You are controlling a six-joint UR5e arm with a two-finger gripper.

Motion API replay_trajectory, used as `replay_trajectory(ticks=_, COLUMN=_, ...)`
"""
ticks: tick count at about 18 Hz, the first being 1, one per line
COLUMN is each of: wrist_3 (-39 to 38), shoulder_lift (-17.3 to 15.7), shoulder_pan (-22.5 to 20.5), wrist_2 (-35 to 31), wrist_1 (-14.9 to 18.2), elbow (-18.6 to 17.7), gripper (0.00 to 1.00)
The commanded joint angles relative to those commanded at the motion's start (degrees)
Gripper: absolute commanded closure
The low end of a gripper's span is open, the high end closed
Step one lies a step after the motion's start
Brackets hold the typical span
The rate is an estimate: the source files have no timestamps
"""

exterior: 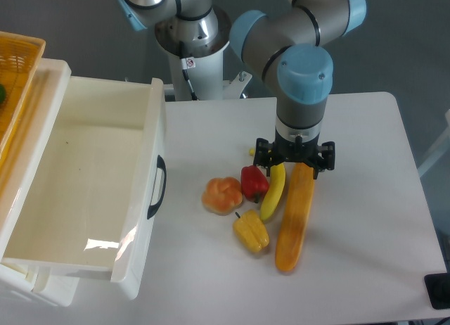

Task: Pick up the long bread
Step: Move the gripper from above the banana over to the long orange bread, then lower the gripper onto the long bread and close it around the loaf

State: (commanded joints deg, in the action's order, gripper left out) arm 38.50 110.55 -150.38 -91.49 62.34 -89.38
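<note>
The long bread (295,216) is a smooth golden-orange loaf lying on the white table, running from under the gripper toward the front edge. My gripper (295,162) hangs directly over the loaf's far end, with its black fingers spread to either side and nothing held between them. The gripper hides the very tip of the loaf. The loaf rests flat, with its left side close to a yellow banana (273,191).
A red pepper (253,183), a round orange bun (222,195) and a yellow pepper (252,231) lie just left of the banana. A large white open drawer (151,191) fills the left side, with a yellow basket (17,54) behind it. The table's right edge is near.
</note>
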Motion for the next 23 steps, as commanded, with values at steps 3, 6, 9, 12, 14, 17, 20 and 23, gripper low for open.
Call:
replay_trajectory(ticks=3, wrist_3=0.00, shoulder_lift=3.26, shoulder_pan=-0.18, wrist_2=-0.35, wrist_1=-3.89, elbow=0.53, gripper=0.00)
replay_trajectory(ticks=6, wrist_3=0.00, shoulder_lift=4.84, shoulder_pan=-0.44, wrist_2=-0.26, wrist_1=-3.81, elbow=1.31, gripper=0.00)
replay_trajectory(ticks=9, wrist_3=-0.09, shoulder_lift=7.48, shoulder_pan=-0.44, wrist_2=-0.26, wrist_1=-3.90, elbow=2.46, gripper=0.00)
replay_trajectory(ticks=12, wrist_3=-0.09, shoulder_lift=8.80, shoulder_pan=-0.27, wrist_2=-0.09, wrist_1=-4.07, elbow=2.72, gripper=0.00)
replay_trajectory(ticks=14, wrist_3=0.09, shoulder_lift=10.29, shoulder_pan=-0.01, wrist_2=-0.09, wrist_1=-4.42, elbow=2.81, gripper=0.00)
replay_trajectory(ticks=17, wrist_3=0.17, shoulder_lift=12.40, shoulder_pan=0.87, wrist_2=0.26, wrist_1=-4.51, elbow=3.43, gripper=0.00)
replay_trajectory(ticks=20, wrist_3=0.18, shoulder_lift=13.63, shoulder_pan=1.40, wrist_2=1.32, wrist_1=-4.42, elbow=3.34, gripper=0.00)
replay_trajectory(ticks=23, wrist_3=0.44, shoulder_lift=14.95, shoulder_pan=1.66, wrist_2=1.23, wrist_1=-4.33, elbow=2.90, gripper=0.00)
